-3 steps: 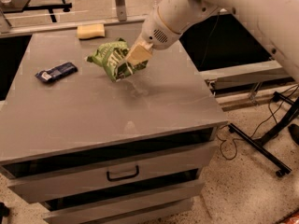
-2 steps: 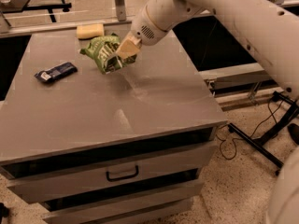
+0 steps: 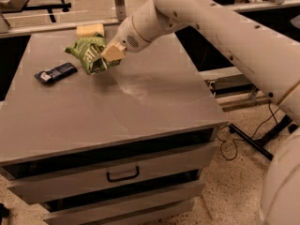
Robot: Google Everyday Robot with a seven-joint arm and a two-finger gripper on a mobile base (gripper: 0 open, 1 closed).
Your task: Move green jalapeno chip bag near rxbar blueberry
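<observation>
Release step, just begun: my gripper [image 3: 108,56] is over the far-left part of the flat grey cabinet-top surface [image 3: 150,111], jaws opening at the right edge of the crinkly light-green jalapeno chip bag [image 3: 88,53]. The bag hangs left of the jaws, tilted. I can't tell if its low corner touches the surface or clears it. The target, the small flat dark navy-blue wrapped rxbar blueberry [image 3: 56,72] with a white patch at its left end, lies flat to the left and a bit nearer. It is near the bag but apart from it. My read: grasp done, travel done, release under way. The next move is to keep opening the jaws until the bag drops onto the surface just beside the bar. After that, back off upward. Risk: the bag lands on the bar or shoves it toward the left edge. The pale yellow rectangular sponge block [image 3: 90,30] sits at the far edge, just behind the bag; stay off it. Hidden: the far jaw is behind the bag, so grip depth is unknown. The bag's markings are crumpled and unreadable, and the bar's print is too small to read. My white arm [image 3: 225,27] runs out of frame at right.
</observation>
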